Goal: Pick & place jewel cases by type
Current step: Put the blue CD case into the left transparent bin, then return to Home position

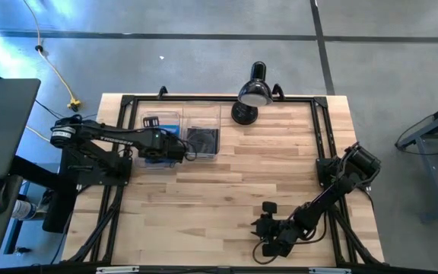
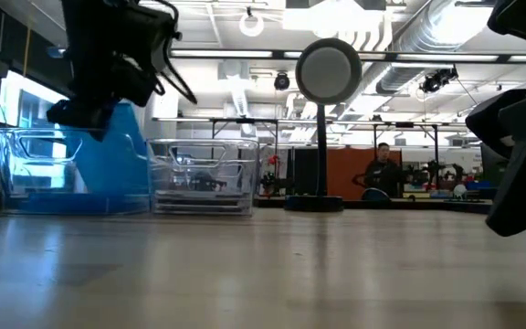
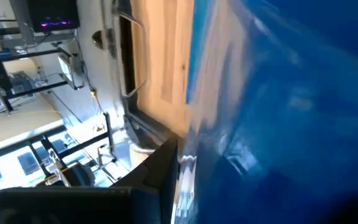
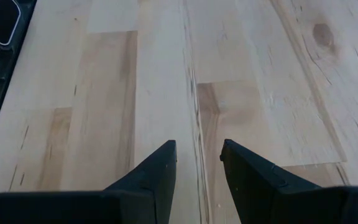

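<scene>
I see a translucent blue jewel case standing tilted in the left clear bin, at ten o'clock on the table; dark cases lie in the right bin. My left gripper sits over the blue case; its fingers are partly open. My right gripper rests at five o'clock, fingers apart, empty. A lamp stands at twelve.
</scene>
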